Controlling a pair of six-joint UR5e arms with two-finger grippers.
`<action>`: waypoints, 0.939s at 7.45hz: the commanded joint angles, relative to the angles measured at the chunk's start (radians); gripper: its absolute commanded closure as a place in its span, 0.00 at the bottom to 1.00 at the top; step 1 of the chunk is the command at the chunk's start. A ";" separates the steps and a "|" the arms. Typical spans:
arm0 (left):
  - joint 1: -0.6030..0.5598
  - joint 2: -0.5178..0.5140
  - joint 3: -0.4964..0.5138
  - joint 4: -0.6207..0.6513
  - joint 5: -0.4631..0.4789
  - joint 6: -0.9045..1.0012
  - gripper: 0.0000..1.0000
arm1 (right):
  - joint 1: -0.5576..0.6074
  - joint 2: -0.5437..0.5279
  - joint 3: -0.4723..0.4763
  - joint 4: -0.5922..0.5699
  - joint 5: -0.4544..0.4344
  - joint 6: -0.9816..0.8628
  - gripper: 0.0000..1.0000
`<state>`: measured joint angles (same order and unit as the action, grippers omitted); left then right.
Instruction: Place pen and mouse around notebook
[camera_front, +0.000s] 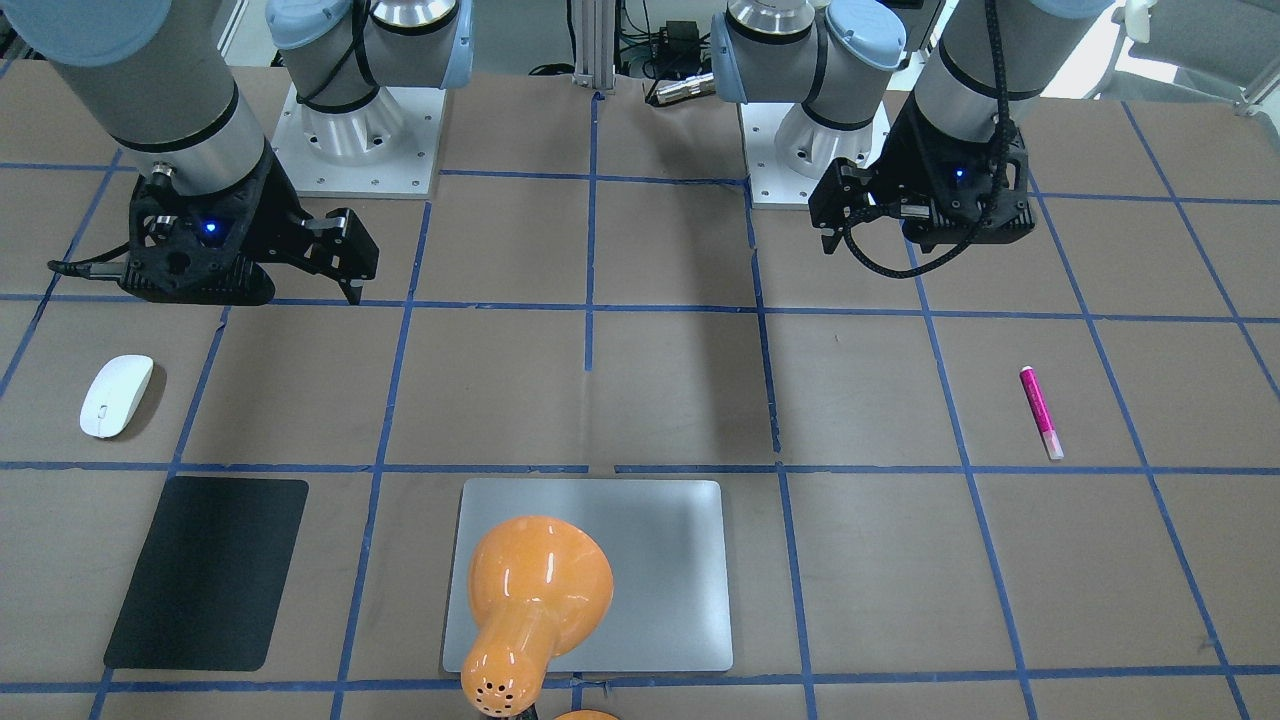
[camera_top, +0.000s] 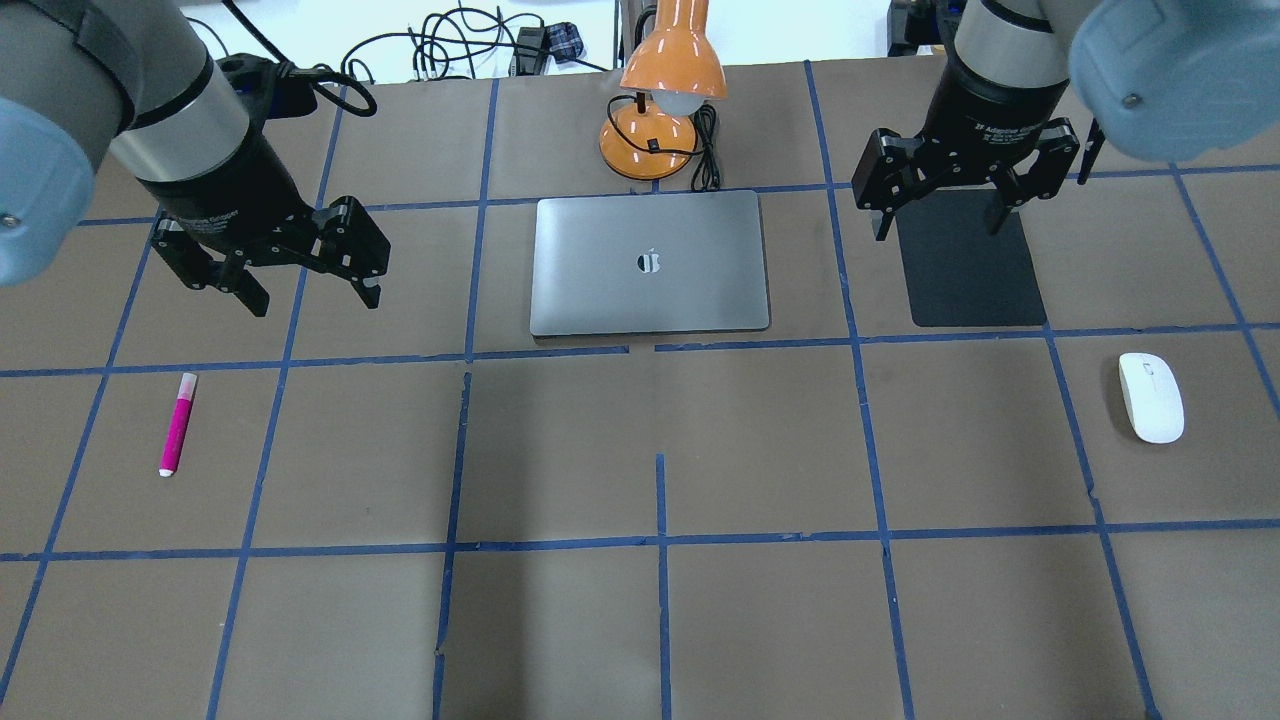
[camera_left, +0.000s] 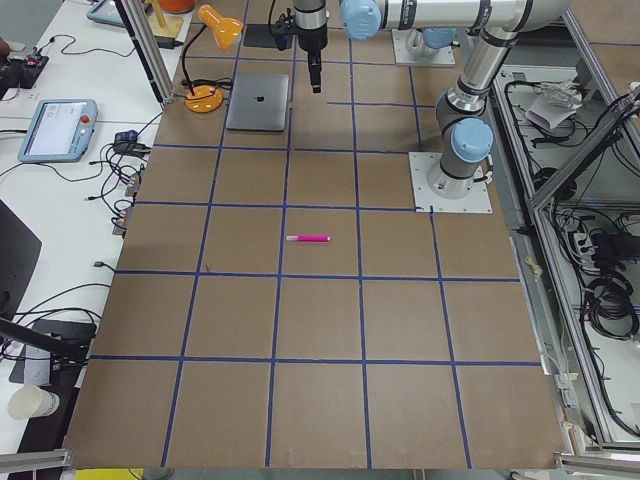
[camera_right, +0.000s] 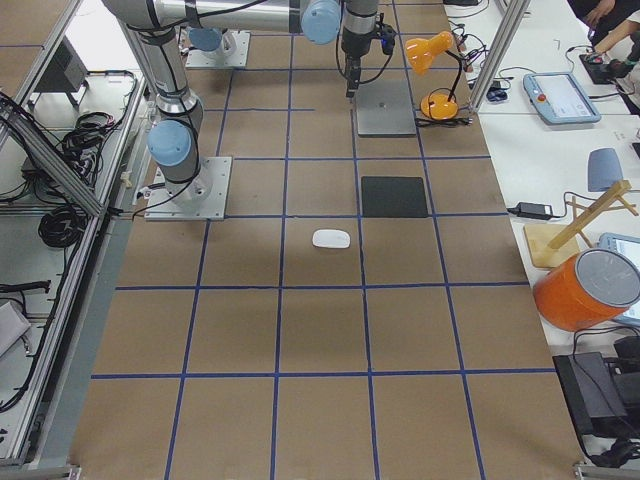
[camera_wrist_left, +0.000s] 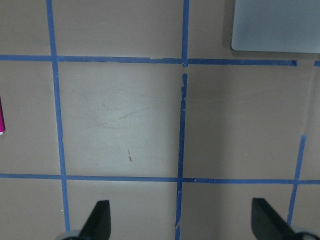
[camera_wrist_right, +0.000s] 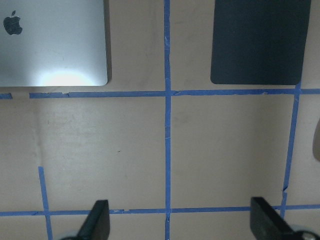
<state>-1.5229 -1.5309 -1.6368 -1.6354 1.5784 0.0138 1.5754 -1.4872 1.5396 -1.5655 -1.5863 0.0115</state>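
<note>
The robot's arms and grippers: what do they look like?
The left arm and right arm are silver-grey with pale blue joint caps. The left gripper and right gripper are black, two-fingered; the right carries white lettering. A black cable loops beside the left gripper.

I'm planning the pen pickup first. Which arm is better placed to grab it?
Left. The pen lies on the robot's left half of the table, near the open, empty left claw; the right claw hovers across, past the notebook, nearer the mouse.

Opposed overhead and front, distant table-end, close downward wrist views; notebook (camera_top: 600, 275) seemingly in all.
</note>
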 joint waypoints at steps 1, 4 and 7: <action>0.001 0.000 0.000 0.000 0.003 0.000 0.00 | 0.000 -0.002 0.000 0.001 0.005 0.007 0.00; 0.047 -0.011 0.002 0.003 0.003 0.012 0.00 | 0.000 -0.007 0.004 0.001 -0.001 0.002 0.00; 0.209 -0.043 -0.002 0.011 0.005 0.104 0.00 | -0.041 -0.022 0.031 -0.016 -0.006 -0.013 0.00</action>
<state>-1.3877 -1.5582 -1.6366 -1.6294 1.5819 0.0795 1.5587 -1.5021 1.5553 -1.5689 -1.5916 0.0039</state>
